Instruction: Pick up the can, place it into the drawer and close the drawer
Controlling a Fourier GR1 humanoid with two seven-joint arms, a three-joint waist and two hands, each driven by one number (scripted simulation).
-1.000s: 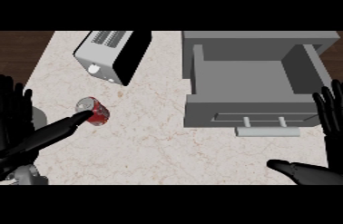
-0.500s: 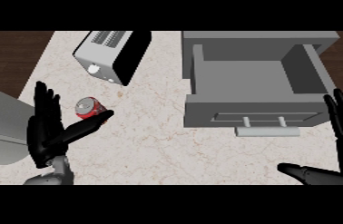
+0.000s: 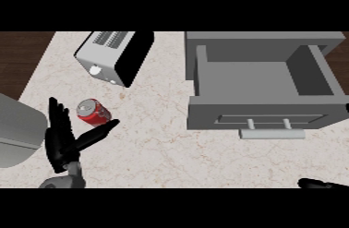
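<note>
Beside the open left hand (image 3: 63, 139), a red can (image 3: 93, 112) stands upright on the speckled counter (image 3: 157, 148), sitting in the gap between the straight fingers and the outstretched thumb, whose tip reaches just under the can; whether either touches it cannot be told. The hand's fingers are close together and point away from the robot, holding nothing. Beyond the can, farther from the hand, a silver toaster (image 3: 112, 56) stands at an angle. Well across the counter to the hand's right, the grey drawer (image 3: 262, 125) stands pulled open, its handle (image 3: 270, 134) facing the robot and its inside bare. At the lower right edge only a dark tip of the right hand (image 3: 320, 183) shows, too little to tell whether it is open or curled.
</note>
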